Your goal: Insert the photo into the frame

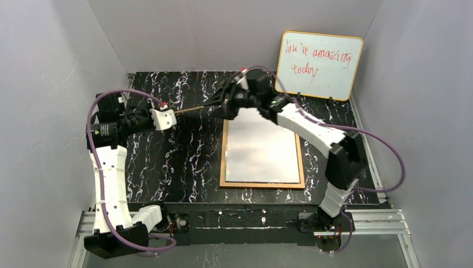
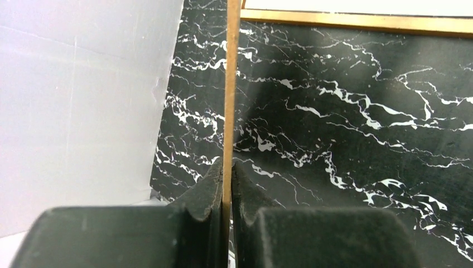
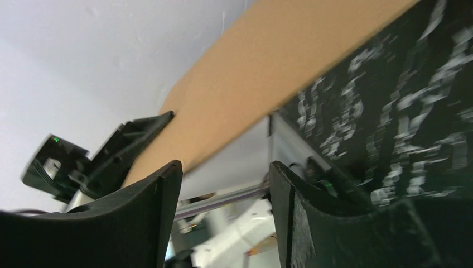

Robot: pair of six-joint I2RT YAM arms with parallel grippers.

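Note:
The orange-brown wooden frame lies flat on the marble table, and its inside is a pale glare. I cannot make out the photo in any view. A thin brown back board, seen edge-on, hangs in the air left of the frame's far end. My left gripper is shut on its left edge, and the board is pinched between the pads. My right gripper is at the board's other end, open. Its fingers stand apart just below the board, with nothing between them.
A yellow-edged whiteboard with red handwriting leans on the back wall at the right. Grey walls close in the black marble table on three sides. The frame's rim shows at the top of the left wrist view.

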